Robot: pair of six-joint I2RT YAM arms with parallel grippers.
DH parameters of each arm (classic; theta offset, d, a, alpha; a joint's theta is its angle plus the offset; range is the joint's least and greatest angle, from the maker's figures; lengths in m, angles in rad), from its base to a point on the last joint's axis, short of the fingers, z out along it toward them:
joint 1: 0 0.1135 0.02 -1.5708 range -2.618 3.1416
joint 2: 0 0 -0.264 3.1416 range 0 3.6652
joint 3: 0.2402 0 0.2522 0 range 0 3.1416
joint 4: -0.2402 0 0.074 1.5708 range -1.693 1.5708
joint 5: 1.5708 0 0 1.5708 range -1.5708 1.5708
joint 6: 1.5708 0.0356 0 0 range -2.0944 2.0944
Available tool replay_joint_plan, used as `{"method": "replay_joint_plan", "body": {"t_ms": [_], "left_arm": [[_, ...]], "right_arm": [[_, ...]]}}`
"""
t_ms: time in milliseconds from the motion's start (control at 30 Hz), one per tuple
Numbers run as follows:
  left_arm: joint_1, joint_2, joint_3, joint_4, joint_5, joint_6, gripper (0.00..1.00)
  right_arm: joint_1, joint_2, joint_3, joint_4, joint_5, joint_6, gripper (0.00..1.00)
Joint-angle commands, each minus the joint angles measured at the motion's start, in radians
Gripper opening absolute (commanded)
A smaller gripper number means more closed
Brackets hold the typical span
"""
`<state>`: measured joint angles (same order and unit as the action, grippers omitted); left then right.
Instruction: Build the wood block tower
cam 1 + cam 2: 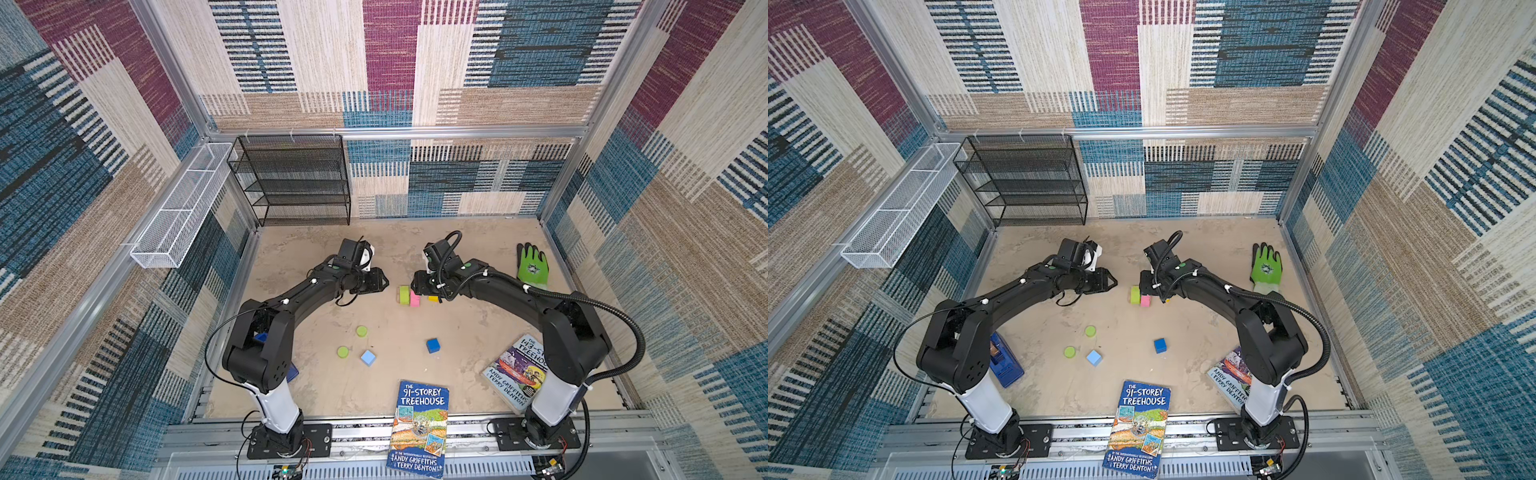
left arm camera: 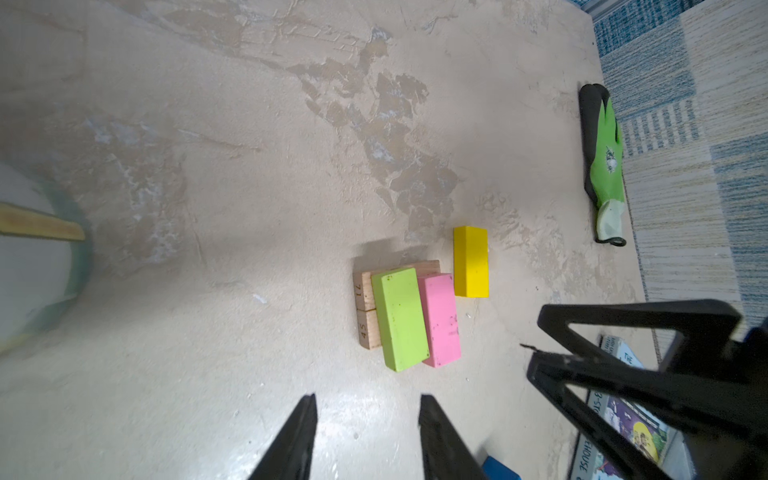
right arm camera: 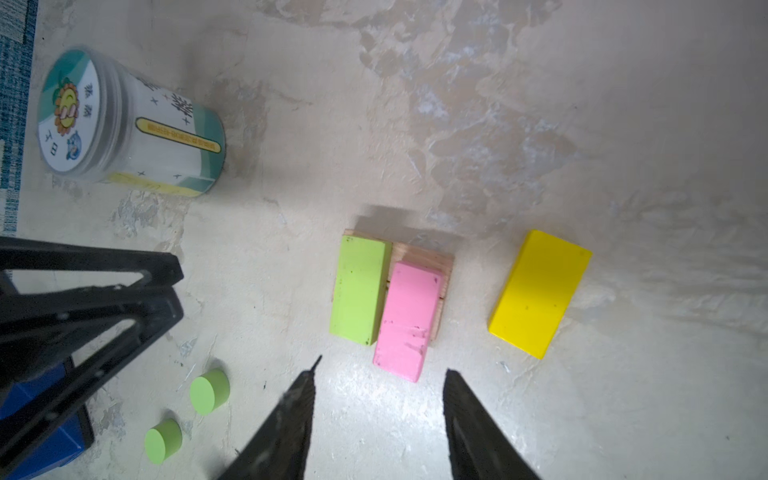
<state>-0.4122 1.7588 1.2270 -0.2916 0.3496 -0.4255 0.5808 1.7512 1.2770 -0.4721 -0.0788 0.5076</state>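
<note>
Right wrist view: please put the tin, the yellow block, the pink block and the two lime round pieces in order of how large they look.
Largest to smallest:
1. tin
2. yellow block
3. pink block, narrower than the yellow one
4. lime round pieces: these two look about alike, so I do not rank them against each other.

A: Tabletop (image 1: 374, 386): sandy, mottled. What sits on it?
B: Tan bars (image 2: 365, 291) just ahead of left gripper (image 2: 368, 397), yellow oblong (image 2: 471, 262) beside them. Lime discs (image 1: 361, 331), blue cubes (image 1: 432, 345) well behind it; glove (image 1: 532, 266), books (image 1: 419, 428) farther off.
</note>
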Motion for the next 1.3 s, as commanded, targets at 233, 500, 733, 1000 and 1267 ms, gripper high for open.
{"method": "replay_joint_plan", "body": {"t_ms": [233,500,733,1000,1267], "left_arm": [[-0.035,0.070,0.157,-0.183,-0.056,0.076,0.52],[-0.091,0.145,0.251,-0.227,-0.090,0.083,0.56],[-0.104,0.220,0.308,-0.263,-0.110,0.080,0.49],[-0.113,0.261,0.345,-0.271,-0.109,0.076,0.46],[-0.122,0.287,0.361,-0.271,-0.112,0.067,0.44]], "right_arm": [[-0.052,-0.103,-0.200,0.292,-0.104,0.035,0.47],[-0.074,-0.090,-0.253,0.364,-0.166,0.035,0.44],[-0.078,-0.063,-0.266,0.388,-0.185,0.037,0.41],[-0.087,-0.024,-0.272,0.410,-0.211,0.053,0.36],[-0.092,0.012,-0.260,0.413,-0.229,0.054,0.36]]}}
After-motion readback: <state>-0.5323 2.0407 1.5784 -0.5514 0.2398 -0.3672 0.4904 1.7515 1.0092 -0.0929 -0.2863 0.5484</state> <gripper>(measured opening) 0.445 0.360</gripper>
